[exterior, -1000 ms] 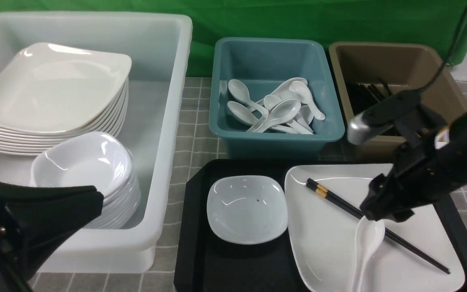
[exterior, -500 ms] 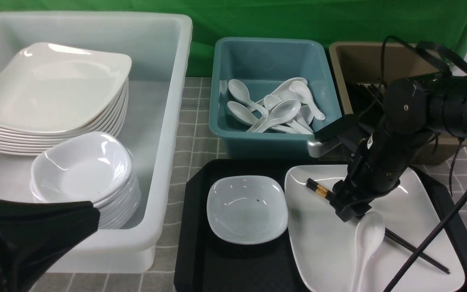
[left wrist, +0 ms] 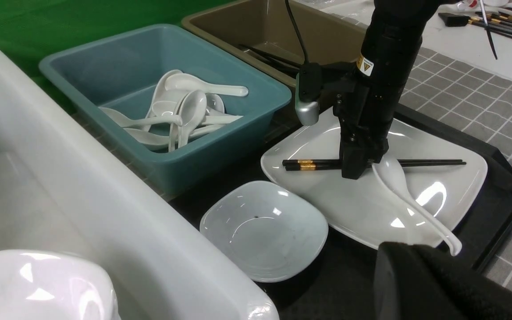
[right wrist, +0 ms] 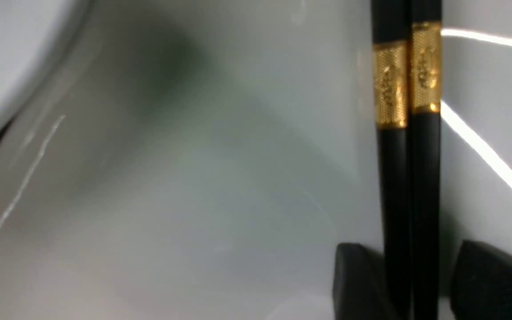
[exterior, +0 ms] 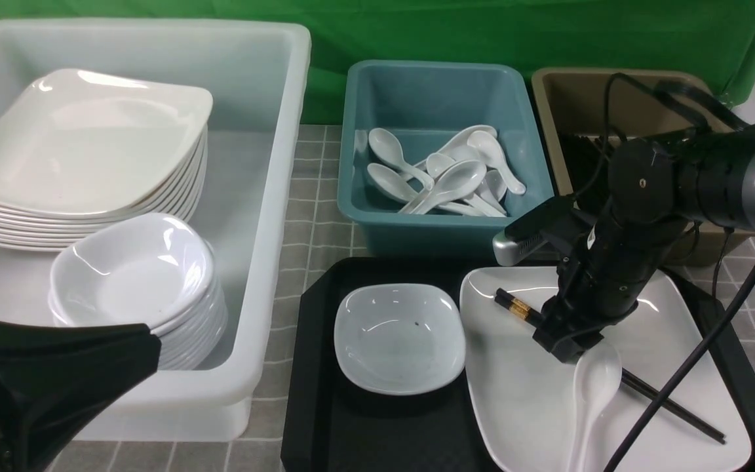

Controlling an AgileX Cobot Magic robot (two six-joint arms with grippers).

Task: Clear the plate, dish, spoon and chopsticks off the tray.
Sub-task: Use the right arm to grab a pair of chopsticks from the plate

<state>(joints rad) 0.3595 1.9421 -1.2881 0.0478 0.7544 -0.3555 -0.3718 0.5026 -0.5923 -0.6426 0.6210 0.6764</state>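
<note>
Now we are straddling the chopsticks (right wrist: 407,186) with our right tool (right wrist: 416,275), unclenched, their long axis running between its fingers (right wrist: 358,284); they are lying diagonally on the plate (exterior: 522,406), on the tray (exterior: 325,419).

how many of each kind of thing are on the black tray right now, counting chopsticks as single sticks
plate: 1
dish: 1
spoon: 1
chopsticks: 2
total on the tray: 5
</note>
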